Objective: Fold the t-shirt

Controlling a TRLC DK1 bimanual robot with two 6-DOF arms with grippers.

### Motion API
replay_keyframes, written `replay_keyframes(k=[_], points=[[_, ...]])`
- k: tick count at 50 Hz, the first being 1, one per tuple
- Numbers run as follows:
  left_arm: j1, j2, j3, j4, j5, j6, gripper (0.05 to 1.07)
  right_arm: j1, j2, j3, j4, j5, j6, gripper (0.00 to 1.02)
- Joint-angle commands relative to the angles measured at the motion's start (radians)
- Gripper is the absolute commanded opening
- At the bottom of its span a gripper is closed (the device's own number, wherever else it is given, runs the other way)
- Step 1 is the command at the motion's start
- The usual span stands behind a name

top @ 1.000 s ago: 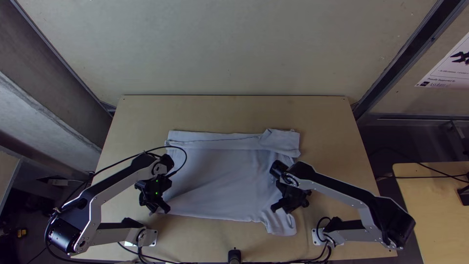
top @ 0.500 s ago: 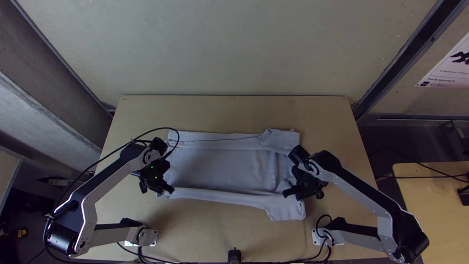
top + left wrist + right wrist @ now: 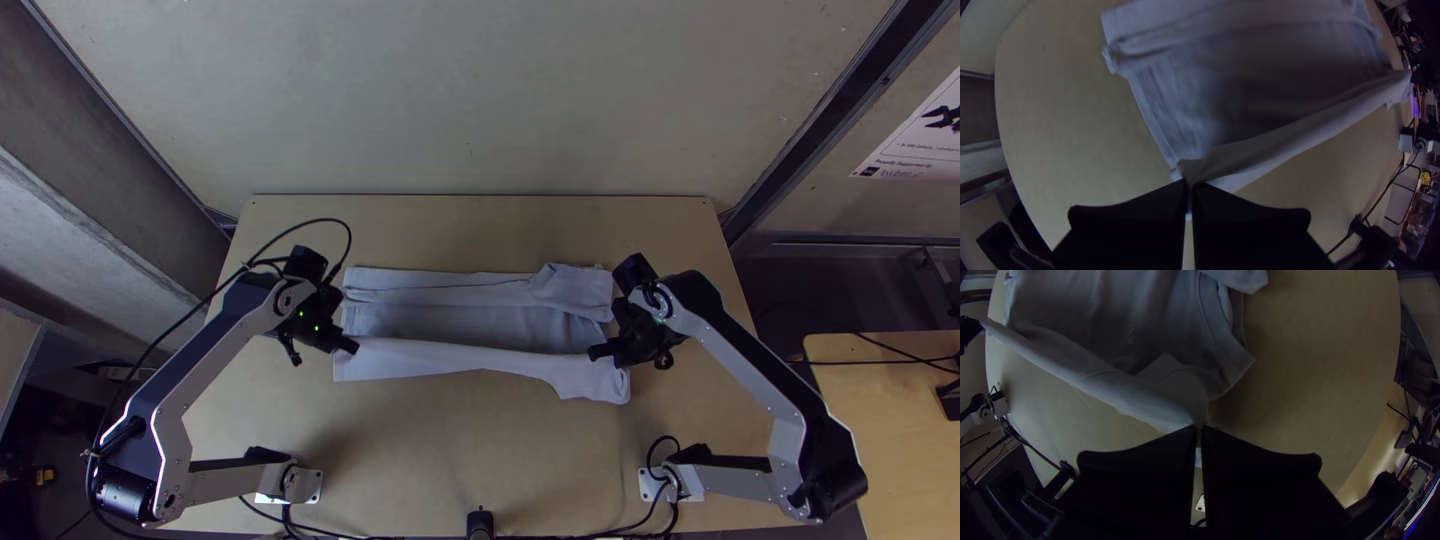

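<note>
Two ends of the shirt point(image 3: 450, 322) are gripped by the left jaws and right jaws.
On the counter point(image 3: 450, 450), its near side is apparently being folded over; next, it must be laid flat.

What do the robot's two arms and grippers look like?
The left arm and right arm have silver-grey links and black joints. A black cable loops above the left one; small green lights dot its wrist. The left gripper and right gripper have wide, flat black fingers.
</note>
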Motion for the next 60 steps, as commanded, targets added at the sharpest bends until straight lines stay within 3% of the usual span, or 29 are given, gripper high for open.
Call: replay_keyframes(k=[1, 18, 42, 60], points=[[0.010, 0.045, 0.064, 0.003, -0.003, 0.020, 0.08, -0.023, 0.056, 0.048, -0.007, 0.026, -0.028, 0.03], [0.009, 0.184, 0.236, 0.020, -0.003, 0.060, 0.08, -0.118, 0.260, 0.245, 0.031, 0.035, -0.088, 0.03], [0.049, 0.410, 0.408, 0.054, -0.003, 0.141, 0.08, -0.164, 0.515, 0.549, 0.034, 0.041, -0.124, 0.03], [0.052, 0.569, 0.554, 0.080, -0.006, 0.141, 0.08, -0.196, 0.682, 0.716, 0.022, 0.041, -0.154, 0.03]])
